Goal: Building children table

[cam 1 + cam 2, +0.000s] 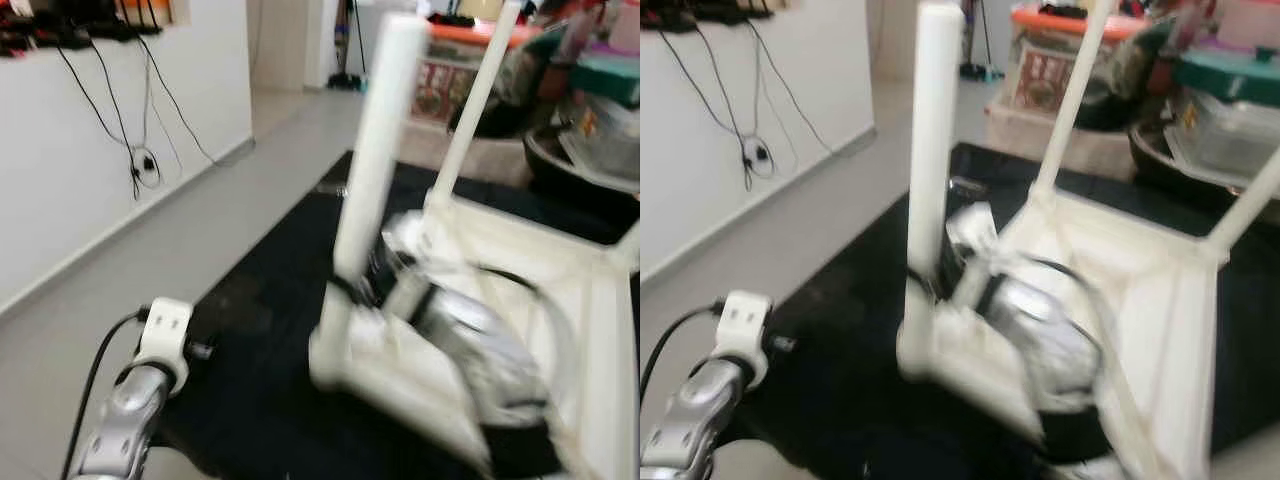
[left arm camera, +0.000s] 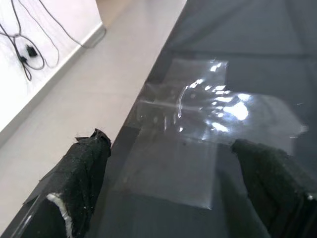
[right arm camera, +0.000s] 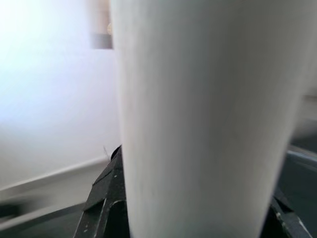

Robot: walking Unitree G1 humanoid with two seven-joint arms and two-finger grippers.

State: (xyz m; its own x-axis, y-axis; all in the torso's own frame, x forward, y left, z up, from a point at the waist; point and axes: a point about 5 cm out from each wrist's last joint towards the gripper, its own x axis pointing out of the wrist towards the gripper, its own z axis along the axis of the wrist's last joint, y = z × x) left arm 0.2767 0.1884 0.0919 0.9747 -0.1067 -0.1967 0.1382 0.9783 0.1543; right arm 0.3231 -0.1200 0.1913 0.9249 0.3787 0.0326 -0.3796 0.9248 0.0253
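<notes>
A white children's table (image 1: 560, 290) lies upside down on a black mat (image 1: 270, 330), blurred in the eye views. Two thin legs (image 1: 475, 100) stand up from its far corners. My right gripper (image 1: 368, 282) is shut on a thick white table leg (image 1: 375, 150), held upright at the table's near left corner. In the right wrist view the leg (image 3: 198, 119) sits between the black fingers (image 3: 101, 198). My left gripper (image 2: 168, 148) is open over the mat, fingers (image 2: 86, 168) wide apart above a clear plastic sheet (image 2: 198, 114). The left arm (image 1: 150, 370) is at the lower left.
Grey floor (image 1: 200, 220) runs along the mat's left side up to a white wall with hanging cables (image 1: 140, 160). Storage boxes and bins (image 1: 600, 80) crowd the back right behind the table.
</notes>
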